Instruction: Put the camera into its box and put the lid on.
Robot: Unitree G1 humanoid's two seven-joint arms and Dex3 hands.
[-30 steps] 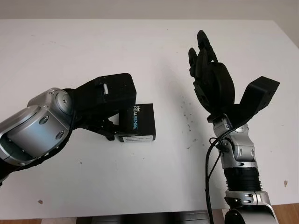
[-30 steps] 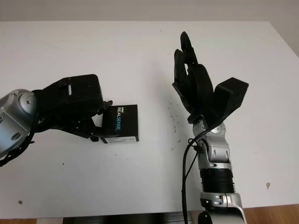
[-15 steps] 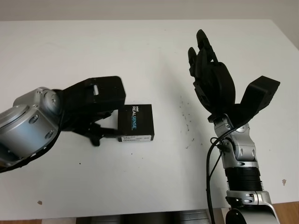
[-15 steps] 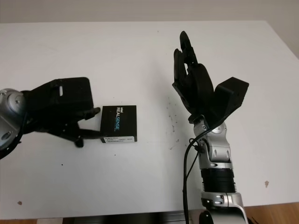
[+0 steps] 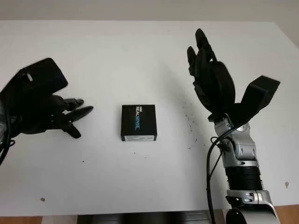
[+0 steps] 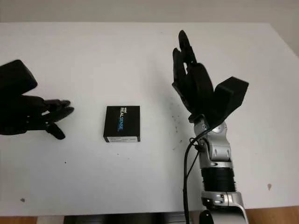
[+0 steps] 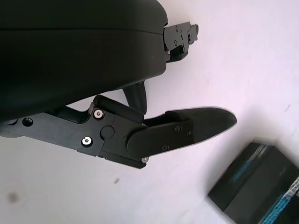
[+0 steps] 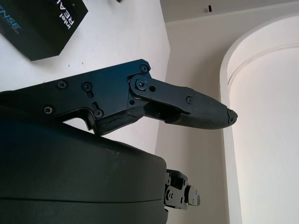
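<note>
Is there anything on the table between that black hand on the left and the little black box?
Nothing: in the left eye view, bare white table separates the open left hand from the box.

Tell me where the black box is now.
The black box lies closed near the middle of the white table, between the open left hand and raised right hand.

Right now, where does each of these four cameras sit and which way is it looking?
Left eye view: on the head, looking down at the white table; left arm enters from the left, right arm from below, left hand open, right hand raised, open.
Right eye view: beside it, same scene, slightly shifted.
Left wrist view: at the left wrist, along its fingers toward the table.
Right wrist view: at the right wrist, along its fingers past the table edge.
All four share the black box.
</note>
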